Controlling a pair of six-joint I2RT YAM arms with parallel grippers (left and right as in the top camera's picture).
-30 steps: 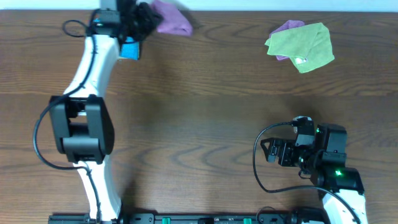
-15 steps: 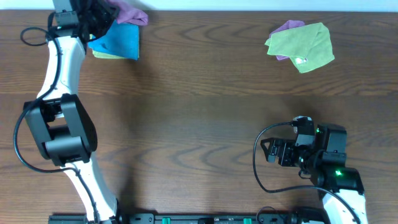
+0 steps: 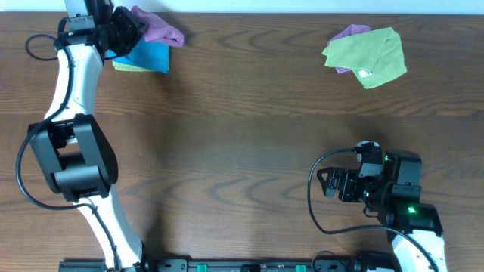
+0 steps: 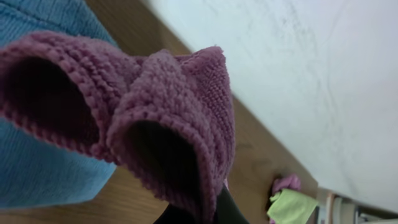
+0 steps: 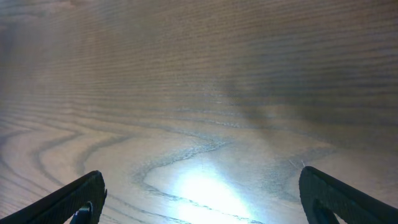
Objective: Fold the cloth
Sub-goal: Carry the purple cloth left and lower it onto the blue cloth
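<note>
Nubby purple cloth (image 4: 168, 93), perhaps bunched

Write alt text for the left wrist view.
A bunched purple cloth fills the near view, its folds in front of a blue cloth on the wooden table. Beyond, a white wall runs along the table edge, with a green cloth far off.

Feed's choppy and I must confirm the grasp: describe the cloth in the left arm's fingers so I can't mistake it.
Look at the wooden table's far left corner. There the purple cloth is bunched at the left fingers, partly over a flat blue cloth. It is knitted and crumpled; the only other purple cloth peeks from under the green cloth at far right.
</note>
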